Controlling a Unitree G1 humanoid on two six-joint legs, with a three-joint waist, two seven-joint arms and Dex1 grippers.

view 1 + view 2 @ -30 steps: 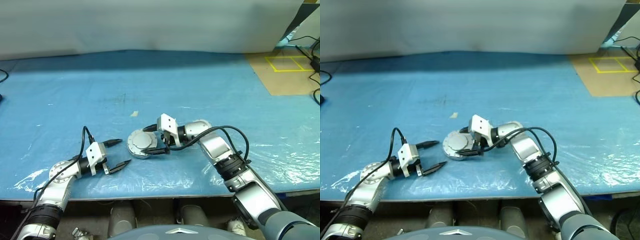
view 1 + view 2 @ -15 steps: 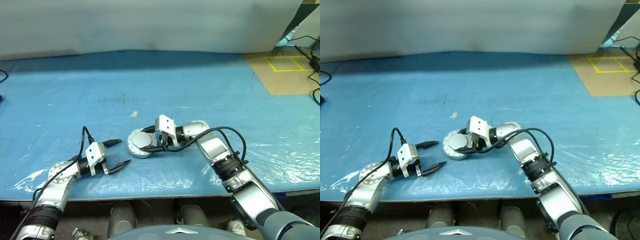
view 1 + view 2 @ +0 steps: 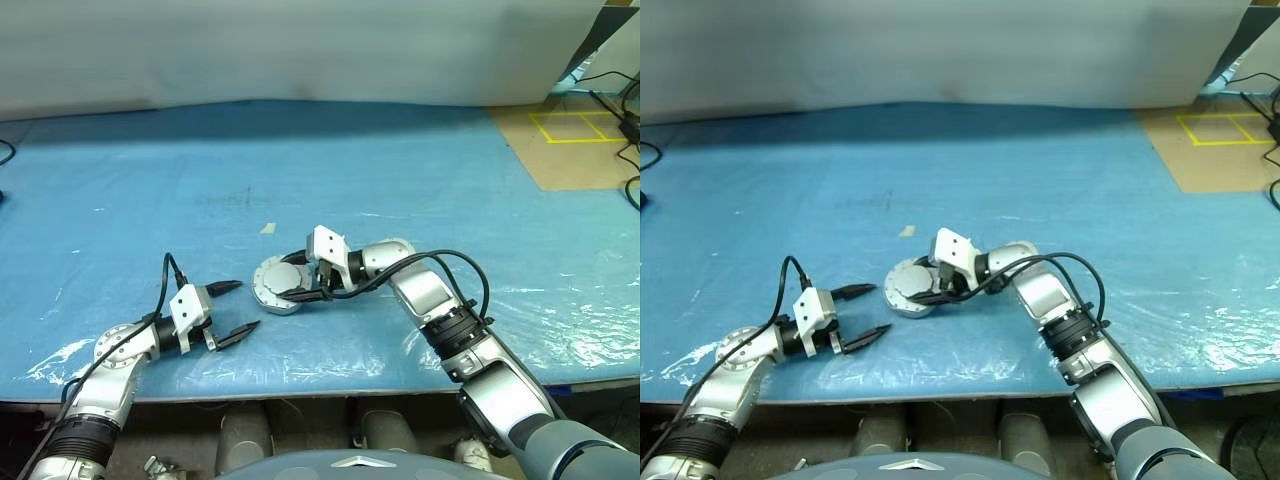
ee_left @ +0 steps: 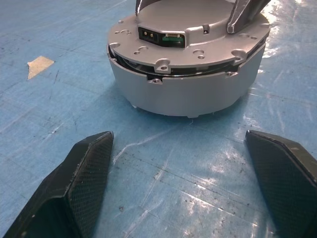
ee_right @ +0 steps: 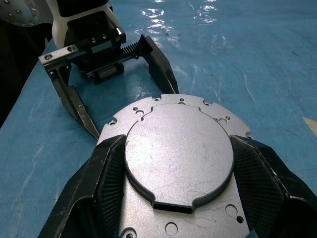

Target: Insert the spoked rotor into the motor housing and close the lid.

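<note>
The motor housing (image 4: 188,87) is a squat grey puck on the blue table cover. The lid (image 5: 178,148), a silvery plate with a raised round centre, lies on top of it. In the left wrist view a dark gap shows under one side of the lid (image 4: 188,39). My right gripper (image 3: 292,279) reaches in from the right, its black fingers (image 5: 106,183) shut against both sides of the lid's raised centre. My left gripper (image 3: 246,304) stands open just short of the housing on its left, holding nothing. The spoked rotor is out of view.
A small scrap of tape (image 3: 268,227) lies just behind the housing. The table's front edge (image 3: 300,395) runs close under both arms. A brown patch of the table top with yellow tape marks (image 3: 575,125) and cables lies at the far right.
My right gripper's fingers have closed in from a wider stance onto the lid's raised centre. The left arm has kept still.
</note>
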